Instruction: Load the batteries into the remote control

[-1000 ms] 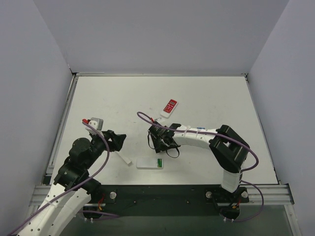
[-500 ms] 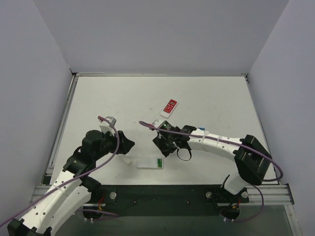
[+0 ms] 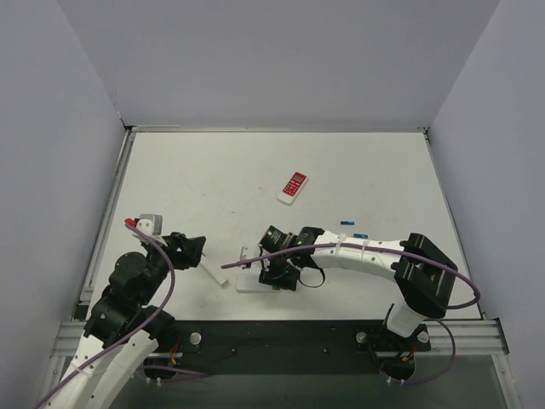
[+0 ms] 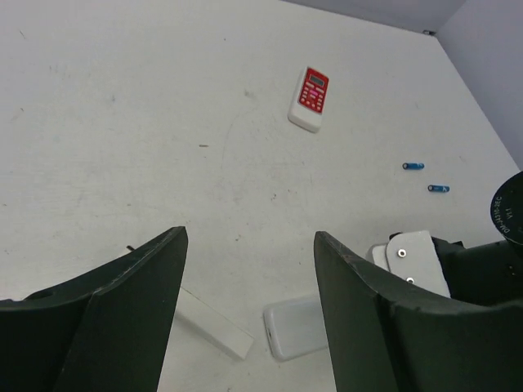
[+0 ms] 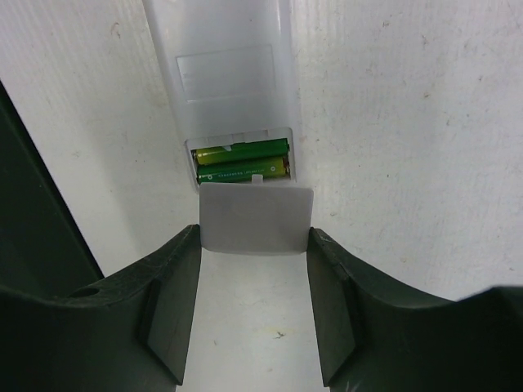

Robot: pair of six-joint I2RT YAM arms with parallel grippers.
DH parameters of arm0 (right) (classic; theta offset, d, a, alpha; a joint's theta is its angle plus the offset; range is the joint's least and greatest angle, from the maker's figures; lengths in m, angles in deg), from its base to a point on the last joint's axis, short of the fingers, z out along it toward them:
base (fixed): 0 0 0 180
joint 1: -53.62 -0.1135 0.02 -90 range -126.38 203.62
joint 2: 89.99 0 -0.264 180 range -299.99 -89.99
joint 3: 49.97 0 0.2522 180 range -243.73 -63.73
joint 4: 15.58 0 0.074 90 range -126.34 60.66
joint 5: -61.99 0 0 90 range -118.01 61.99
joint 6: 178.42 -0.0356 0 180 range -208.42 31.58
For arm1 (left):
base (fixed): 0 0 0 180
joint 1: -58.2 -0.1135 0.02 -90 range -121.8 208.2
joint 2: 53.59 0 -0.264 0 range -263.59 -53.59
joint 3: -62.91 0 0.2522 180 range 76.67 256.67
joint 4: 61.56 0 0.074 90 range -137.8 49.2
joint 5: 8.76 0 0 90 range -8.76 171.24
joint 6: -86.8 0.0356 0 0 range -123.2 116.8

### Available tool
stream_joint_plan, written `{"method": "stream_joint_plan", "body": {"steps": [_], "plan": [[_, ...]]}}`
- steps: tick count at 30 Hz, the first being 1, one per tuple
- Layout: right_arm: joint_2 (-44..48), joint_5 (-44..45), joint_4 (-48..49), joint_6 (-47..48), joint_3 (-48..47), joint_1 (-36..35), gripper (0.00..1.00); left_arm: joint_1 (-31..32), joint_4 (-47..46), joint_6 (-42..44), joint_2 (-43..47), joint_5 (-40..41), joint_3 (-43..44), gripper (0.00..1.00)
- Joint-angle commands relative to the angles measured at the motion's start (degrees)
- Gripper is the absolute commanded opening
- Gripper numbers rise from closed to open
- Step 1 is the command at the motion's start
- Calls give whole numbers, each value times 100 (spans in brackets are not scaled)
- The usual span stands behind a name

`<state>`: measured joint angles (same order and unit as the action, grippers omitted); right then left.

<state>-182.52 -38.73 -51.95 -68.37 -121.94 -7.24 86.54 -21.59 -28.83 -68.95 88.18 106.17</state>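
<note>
The white remote (image 3: 255, 284) lies face down near the front edge, its battery bay open with two green batteries (image 5: 241, 160) lying side by side inside. My right gripper (image 5: 255, 233) is shut on the flat white battery cover (image 5: 256, 214), held level at the bay's open end, its tab at the batteries. In the top view the right gripper (image 3: 278, 273) sits over the remote's right end. My left gripper (image 4: 249, 245) is open and empty, left of the remote (image 4: 296, 328). Two blue batteries (image 3: 347, 223) (image 3: 360, 234) lie loose on the table to the right.
A red-and-white remote (image 3: 294, 187) lies mid-table. A thin white strip (image 3: 215, 274) lies between my left gripper (image 3: 199, 250) and the white remote. The blue batteries (image 4: 413, 166) and the red remote (image 4: 310, 98) also show in the left wrist view. Grey walls enclose the table.
My right gripper has moved toward the near edge, onto the white remote's battery end. My left arm swung right, then pulled back to the left.
</note>
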Motion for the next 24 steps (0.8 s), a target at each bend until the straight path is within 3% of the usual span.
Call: {"method": "stream_joint_plan", "body": {"steps": [1,11,24], "plan": [[-63,-141,-331,683,-330,-49,29,-39,-231,146,349,519,-40,73],[-379,-352,-455,983,-559,-128,30,-92,-143,190,586,914,-14,73],[-670,-369,-543,1097,-744,-145,30,-206,-187,198,525,818,-14,73]]}}
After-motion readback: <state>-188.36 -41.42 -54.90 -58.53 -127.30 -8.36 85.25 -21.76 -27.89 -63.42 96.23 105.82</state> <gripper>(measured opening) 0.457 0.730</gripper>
